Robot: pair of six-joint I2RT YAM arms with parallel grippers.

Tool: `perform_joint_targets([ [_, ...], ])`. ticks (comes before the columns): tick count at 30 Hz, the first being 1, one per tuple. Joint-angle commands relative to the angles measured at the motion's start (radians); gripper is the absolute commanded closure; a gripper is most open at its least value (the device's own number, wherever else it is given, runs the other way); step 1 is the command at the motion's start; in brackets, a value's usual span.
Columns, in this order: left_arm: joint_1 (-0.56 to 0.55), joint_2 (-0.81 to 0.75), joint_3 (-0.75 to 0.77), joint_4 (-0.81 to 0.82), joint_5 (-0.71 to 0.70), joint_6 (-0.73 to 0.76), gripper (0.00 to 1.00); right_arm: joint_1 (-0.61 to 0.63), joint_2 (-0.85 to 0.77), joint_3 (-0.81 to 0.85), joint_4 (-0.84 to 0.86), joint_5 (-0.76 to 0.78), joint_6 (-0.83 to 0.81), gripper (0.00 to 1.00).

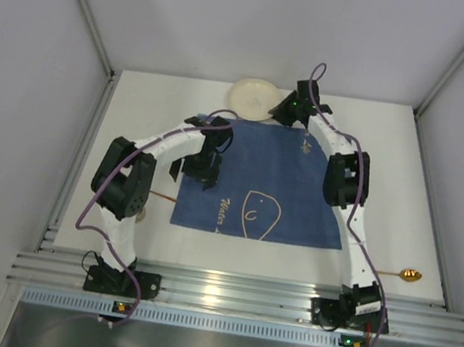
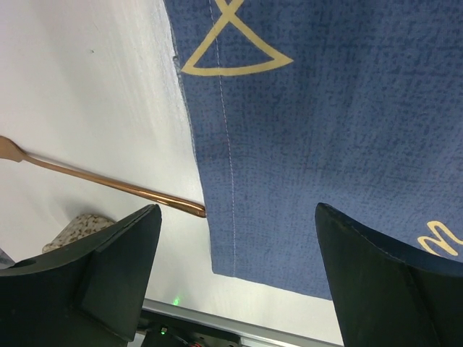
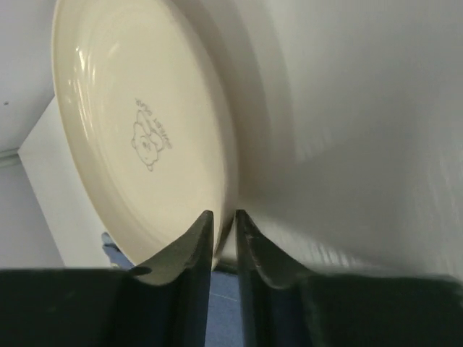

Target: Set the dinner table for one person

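Note:
A cream plate [image 1: 252, 96] sits at the back of the white dinner table [image 1: 136, 115], just beyond the blue placemat [image 1: 267, 170]. My right gripper [image 1: 278, 109] is at the plate's right edge. In the right wrist view the gripper [image 3: 223, 217] is shut on the rim of the plate [image 3: 137, 130], which looks tilted up. My left gripper [image 1: 200, 167] hovers over the placemat's left side. In the left wrist view it [image 2: 239, 217] is open and empty above the placemat's [image 2: 325, 108] near left corner.
A copper utensil [image 2: 108, 181] lies on the table left of the placemat, its handle tip touching the cloth edge. A speckled object [image 2: 79, 228] lies beside it. A copper spoon [image 1: 409, 275] lies at the near right. Metal rails run along the near edge.

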Motion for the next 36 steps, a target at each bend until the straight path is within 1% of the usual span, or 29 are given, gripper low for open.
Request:
perform_joint_targets([
  [1, 0.017, -0.021, 0.011, -0.030, -0.009, 0.003, 0.08, 0.026, 0.012, 0.052, -0.001, 0.053, -0.005, 0.85],
  [2, 0.021, -0.028, 0.005, -0.027, -0.011, 0.001, 0.08, 0.029, 0.012, 0.052, 0.001, 0.055, -0.006, 1.00],
  [9, 0.036, -0.107, -0.063, -0.002, -0.008, 0.003, 0.08, 0.029, -0.060, 0.047, 0.062, 0.032, -0.014, 1.00],
  [12, 0.036, -0.136, -0.077, 0.007, -0.004, 0.007, 0.08, 0.023, -0.136, 0.015, 0.113, 0.006, -0.014, 1.00],
  [14, 0.036, -0.149, -0.083, 0.007, -0.004, 0.009, 0.08, 0.018, -0.230, -0.029, 0.147, 0.003, -0.029, 1.00],
  [15, 0.036, -0.164, -0.086, 0.013, -0.003, 0.010, 0.08, 0.017, -0.267, -0.102, 0.153, 0.010, -0.066, 1.00],
  [16, 0.036, -0.172, -0.095, 0.018, -0.006, 0.010, 0.08, 0.014, -0.352, -0.150, 0.160, 0.016, -0.084, 1.00],
  [17, 0.036, -0.188, -0.101, 0.021, -0.006, 0.010, 0.08, 0.012, -0.399, -0.202, 0.170, 0.023, -0.103, 1.00],
  [18, 0.036, -0.199, -0.107, 0.030, -0.003, 0.010, 0.08, 0.008, -0.443, -0.320, 0.173, 0.024, -0.136, 1.00],
  [19, 0.037, -0.208, -0.124, 0.038, 0.000, 0.009, 0.08, 0.005, -0.535, -0.382, 0.174, 0.027, -0.150, 1.00],
  [20, 0.037, -0.233, -0.133, 0.048, 0.002, 0.006, 0.08, 0.001, -0.580, -0.513, 0.174, 0.030, -0.163, 1.00],
  [21, 0.037, -0.245, -0.145, 0.068, 0.003, 0.000, 0.08, 0.001, -0.629, -0.578, 0.174, 0.032, -0.182, 1.00],
  [22, 0.037, -0.261, -0.168, 0.079, 0.003, -0.005, 0.08, 0.001, -0.722, -0.644, 0.174, 0.032, -0.193, 1.00],
  [23, 0.039, -0.284, -0.181, 0.090, 0.000, -0.008, 0.08, 0.003, -0.771, -0.781, 0.173, 0.033, -0.203, 1.00],
  [24, 0.041, -0.296, -0.198, 0.104, -0.003, -0.020, 0.08, 0.003, -0.867, -0.848, 0.170, 0.039, -0.219, 1.00],
  [25, 0.042, -0.307, -0.207, 0.110, -0.009, -0.027, 0.07, 0.004, -0.917, -0.912, 0.164, 0.049, -0.227, 1.00],
  [26, 0.044, -0.337, -0.215, 0.119, -0.020, -0.033, 0.06, 0.012, -0.965, -1.035, 0.161, 0.061, -0.235, 1.00],
  [27, 0.045, -0.356, -0.227, 0.127, -0.032, -0.046, 0.03, 0.017, -1.049, -1.092, 0.151, 0.085, -0.250, 1.00],
  [28, 0.048, -0.374, -0.233, 0.144, -0.041, -0.054, 0.02, 0.023, -1.084, -1.147, 0.147, 0.098, -0.255, 1.00],
  [29, 0.051, -0.411, -0.241, 0.154, -0.044, -0.057, 0.02, 0.034, -1.117, -1.245, 0.145, 0.108, -0.258, 1.00],
  [30, 0.060, -0.428, -0.254, 0.165, -0.037, -0.060, 0.02, 0.038, -1.167, -1.292, 0.144, 0.119, -0.259, 1.00],
  [32, 0.073, -0.480, -0.274, 0.191, -0.041, -0.076, 0.02, 0.047, -1.198, -1.396, 0.139, 0.122, -0.244, 1.00],
  [36, 0.145, -0.555, -0.348, 0.222, 0.005, -0.108, 0.02, 0.064, -1.227, -1.485, 0.142, 0.144, -0.233, 1.00],
])
